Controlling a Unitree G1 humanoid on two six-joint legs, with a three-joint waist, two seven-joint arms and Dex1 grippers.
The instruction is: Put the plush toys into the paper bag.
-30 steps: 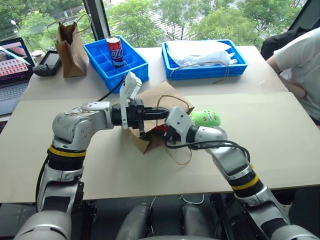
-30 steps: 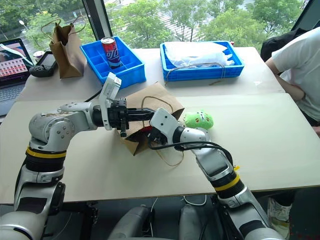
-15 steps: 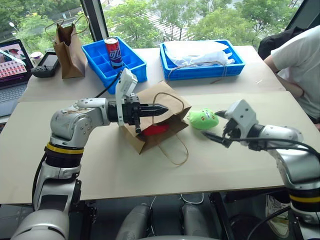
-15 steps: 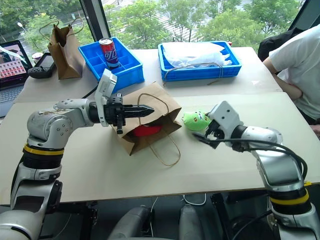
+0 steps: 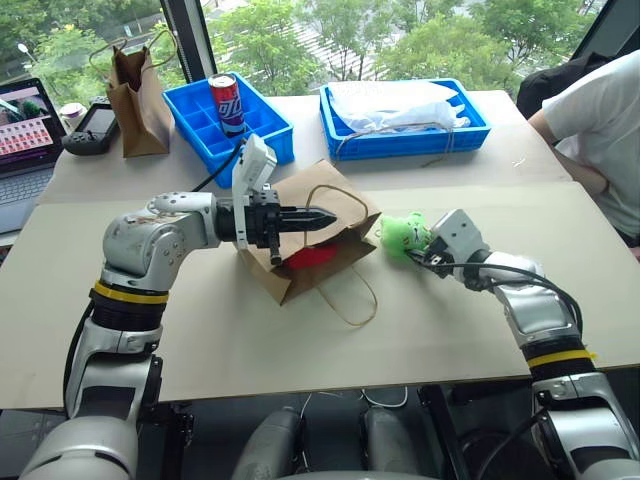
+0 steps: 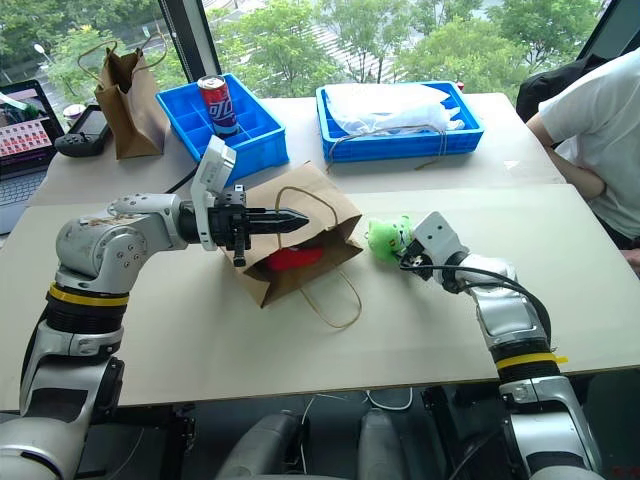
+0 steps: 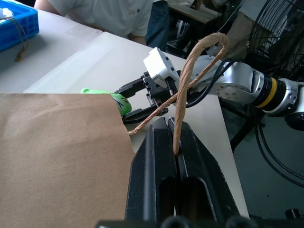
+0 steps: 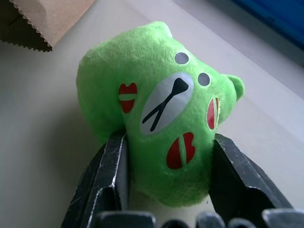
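Beside the bag's (image 5: 318, 232) mouth, my right jaws (image 8: 166, 156) have just closed on the green toy (image 5: 402, 236), still on the worktop (image 5: 300, 340); the red toy (image 5: 312, 258) is already inside. Left jaws (image 7: 176, 156) stay clamped on the twine handle (image 7: 194, 71), so one lift remains.

This looks like an office or lab workspace set up for testing. A pale counter (image 5: 300, 360) stands beside big windows (image 5: 330, 35) facing green trees, with an open laptop (image 5: 25, 135), blue plastic bins (image 5: 405, 135), a soda can (image 5: 229, 102), and a person (image 5: 600, 120) seated at one edge.
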